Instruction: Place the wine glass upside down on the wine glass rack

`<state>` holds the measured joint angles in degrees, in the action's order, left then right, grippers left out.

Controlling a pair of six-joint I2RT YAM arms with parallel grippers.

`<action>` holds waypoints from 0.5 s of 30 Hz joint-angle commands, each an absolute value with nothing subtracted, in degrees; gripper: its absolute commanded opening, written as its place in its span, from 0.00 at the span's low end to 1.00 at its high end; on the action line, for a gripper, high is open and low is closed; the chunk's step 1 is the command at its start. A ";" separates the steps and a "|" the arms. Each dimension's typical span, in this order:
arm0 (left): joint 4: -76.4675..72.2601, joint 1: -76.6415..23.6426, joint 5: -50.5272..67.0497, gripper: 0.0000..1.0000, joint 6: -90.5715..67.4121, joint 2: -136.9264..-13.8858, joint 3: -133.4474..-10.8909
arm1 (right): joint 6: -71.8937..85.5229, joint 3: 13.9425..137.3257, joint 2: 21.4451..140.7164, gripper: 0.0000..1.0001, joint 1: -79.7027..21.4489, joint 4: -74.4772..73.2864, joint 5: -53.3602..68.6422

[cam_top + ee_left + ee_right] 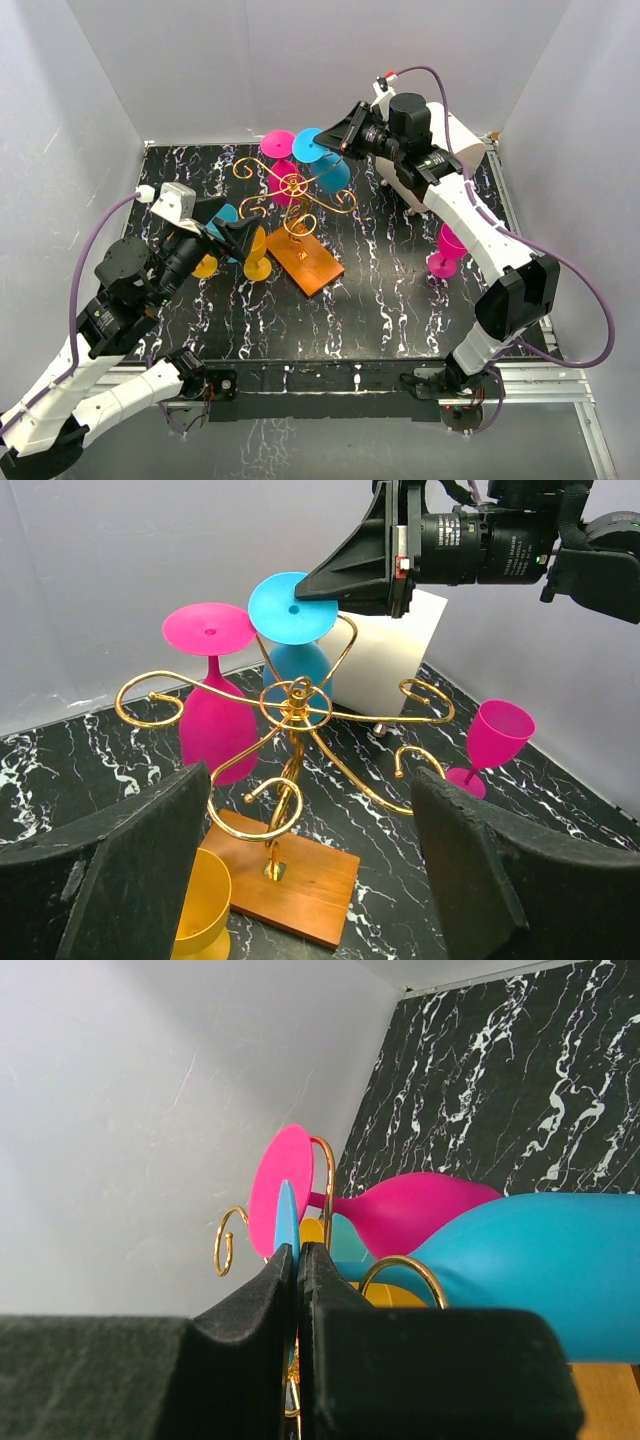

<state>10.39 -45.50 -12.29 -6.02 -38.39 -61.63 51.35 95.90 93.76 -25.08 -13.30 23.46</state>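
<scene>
The gold wire wine glass rack [291, 186] stands on its orange square base [307, 262] mid-table. A blue wine glass [331, 171] is upside down at the rack's far side, its stem by a curled arm. My right gripper [343, 137] is shut on the rim of its blue foot [286, 1222], which stands on edge between the pads. A pink glass [214, 732] hangs upside down on the rack beside it. My left gripper [226, 228] is open and empty, high at the rack's left, facing the rack [297, 695] and its base [290, 880].
A second pink glass [447, 250] stands upright at the right [497, 738]. Two yellow glasses [257, 254] and a teal one [226, 214] stand by my left gripper. A white box [400, 645] sits behind the rack. Grey walls close in the table on three sides.
</scene>
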 commanded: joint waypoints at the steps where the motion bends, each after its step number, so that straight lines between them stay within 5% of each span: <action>1: 9.84 -45.34 -12.79 0.80 -5.98 -38.22 -62.96 | 51.15 97.69 91.79 0.00 -25.11 -9.76 26.28; 15: 10.17 -45.35 -14.15 0.81 -3.31 -38.89 -64.75 | 50.97 93.87 87.63 0.00 -25.13 -11.82 25.76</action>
